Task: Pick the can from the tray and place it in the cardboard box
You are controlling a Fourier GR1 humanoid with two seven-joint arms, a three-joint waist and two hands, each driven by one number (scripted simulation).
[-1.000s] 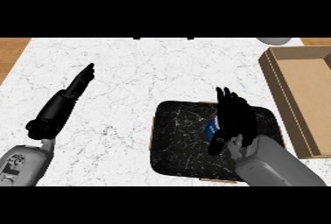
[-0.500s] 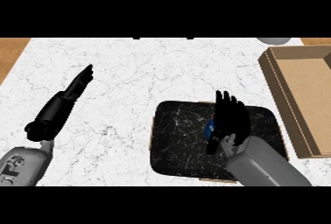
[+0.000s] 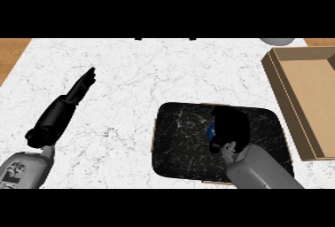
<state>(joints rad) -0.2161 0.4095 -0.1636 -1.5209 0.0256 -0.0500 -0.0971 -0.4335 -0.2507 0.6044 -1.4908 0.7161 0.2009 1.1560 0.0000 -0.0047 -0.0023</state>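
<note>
A black tray [image 3: 183, 146] lies on the white marble counter at the lower middle. On it stands the can [image 3: 211, 131]; only a small blue sliver of it shows. My right hand [image 3: 230, 126] covers it from the right, fingers curled down round it. The open cardboard box [image 3: 280, 91] sits at the counter's right edge, apart from the tray. Far to the left, my left hand [image 3: 79, 88] rests over the counter with straight fingers pointing away and holds nothing.
A pale grey rounded object [image 3: 277, 41] shows at the far right corner, just behind the box. Brown wood [image 3: 12, 51] borders the counter at the far left. White marble [image 3: 163, 71] spreads between the hands and beyond the tray.
My right hand's fingers, straight and pointing away before, have curled down over the can. Less of the blue can shows. The left hand has moved slightly back.
</note>
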